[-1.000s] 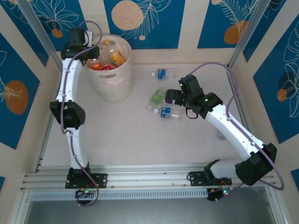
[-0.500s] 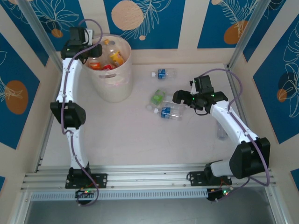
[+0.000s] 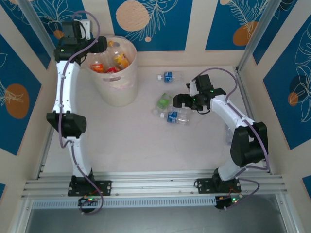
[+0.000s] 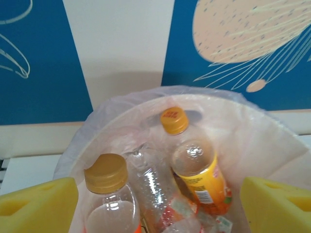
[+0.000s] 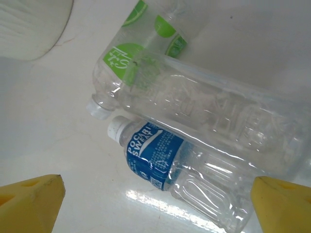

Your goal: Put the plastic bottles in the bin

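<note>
Pale see-through bin (image 3: pixel 119 92) upright at far left, packed with bottles, orange-label bottle (image 4: pixel 199 170) leaning inside. Flat on the table (image 3: pixel 146 141): lone blue-label bottle (image 3: pixel 168 76) farther back, green-label bottle (image 3: pixel 164 101) just beside second blue-label bottle (image 5: pixel 155 155), nearer.

Pale table (image 3: pixel 146 145) carries the bin (image 3: pixel 116 92) and three, perhaps four, loose bottles (image 3: pixel 171 117).

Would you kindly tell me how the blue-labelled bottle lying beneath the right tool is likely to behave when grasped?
The blue-labelled bottle looks empty, with no liquid line showing, so it is probably very light. Its thin, ribbed clear wall would likely dent under a squeeze. Lying on its side on the glossy table, it may well roll or skid if nudged.
</note>
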